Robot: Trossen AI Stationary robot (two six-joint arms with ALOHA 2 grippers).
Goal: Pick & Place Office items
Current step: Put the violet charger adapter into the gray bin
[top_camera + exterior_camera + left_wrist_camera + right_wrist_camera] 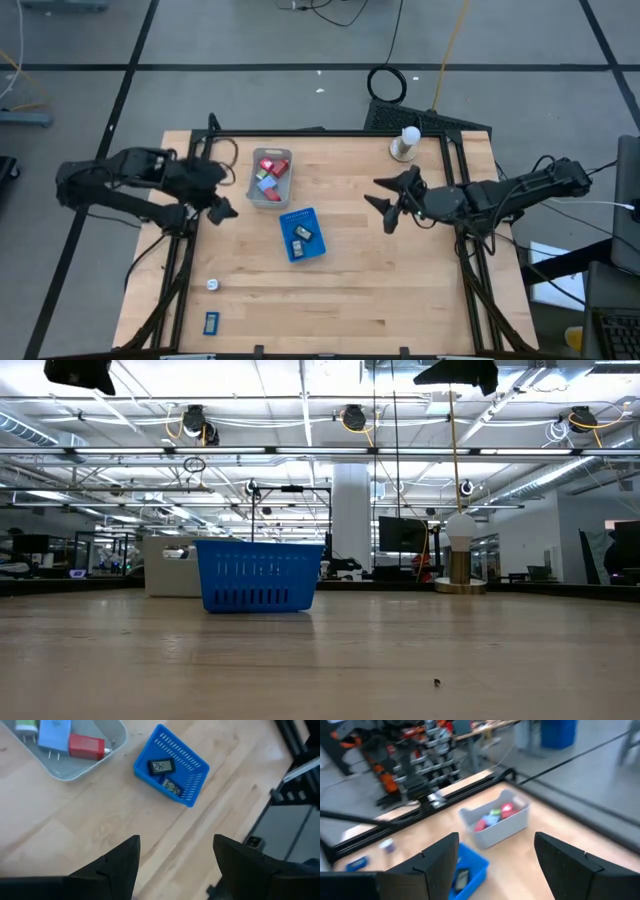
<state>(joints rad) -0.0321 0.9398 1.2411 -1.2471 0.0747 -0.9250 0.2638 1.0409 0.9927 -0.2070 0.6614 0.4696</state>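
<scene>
The office items lie in three places. Red (86,746), pale blue (54,732) and green pieces fill the grey tray (270,177). Two dark pieces (161,767) lie in the blue basket (302,235). A white piece (212,284) and a dark blue piece (211,322) rest on the bare wood near the front left. My left gripper (218,196) hangs open above the table, left of the tray, with nothing between its fingers (176,842). My right gripper (384,202) hovers open right of the basket, pointing toward the tray (496,840).
A white knob on a round base (405,143) stands at the far right of the table. Black frame rails (460,180) run along the left, right and far edges. Bare wood lies between the basket and the near edge.
</scene>
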